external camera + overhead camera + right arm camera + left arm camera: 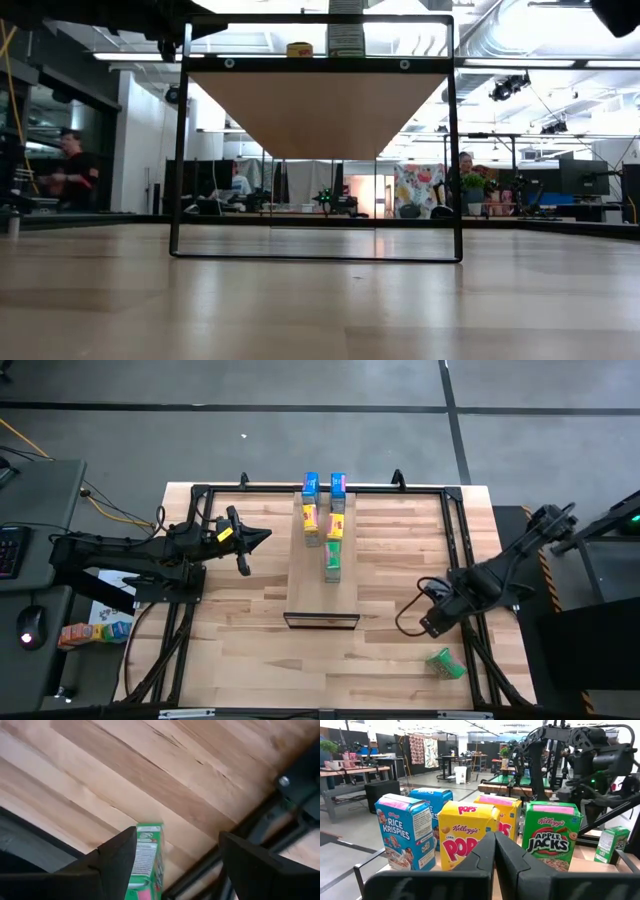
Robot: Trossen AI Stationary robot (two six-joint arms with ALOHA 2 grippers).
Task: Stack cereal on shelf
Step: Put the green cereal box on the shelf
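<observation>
Five cereal boxes (pixel 324 515) stand on the shelf (pixel 322 595); a green box (pixel 446 663) lies on the tabletop.

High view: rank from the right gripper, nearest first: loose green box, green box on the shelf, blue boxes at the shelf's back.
1. Loose green box: on the tabletop just in front of the right gripper, near the table's right front corner.
2. Green box on the shelf: frontmost on the shelf, mid-table.
3. Blue boxes: back of the shelf.

Bare tabletop (pixel 250 650) around shelf (pixel 320 560)
</observation>
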